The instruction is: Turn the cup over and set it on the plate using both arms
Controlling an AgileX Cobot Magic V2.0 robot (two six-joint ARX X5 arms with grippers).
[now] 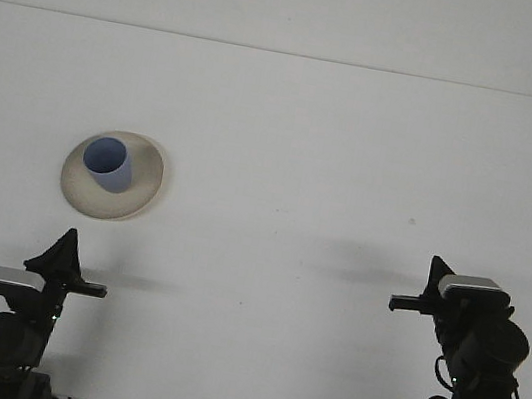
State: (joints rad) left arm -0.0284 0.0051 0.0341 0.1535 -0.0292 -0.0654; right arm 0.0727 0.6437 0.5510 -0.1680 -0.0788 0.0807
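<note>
A blue cup (109, 164) stands upright, mouth up, on a cream plate (143, 183) at the left of the white table. My left gripper (63, 253) sits low at the front left, just below the plate and clear of it. At the front right my right gripper (431, 278) is far from the cup and plate. Neither gripper holds anything.
The white table (315, 147) stretches back to a far edge near the top. Both arm bases (478, 395) rise from the front edge at the bottom corners.
</note>
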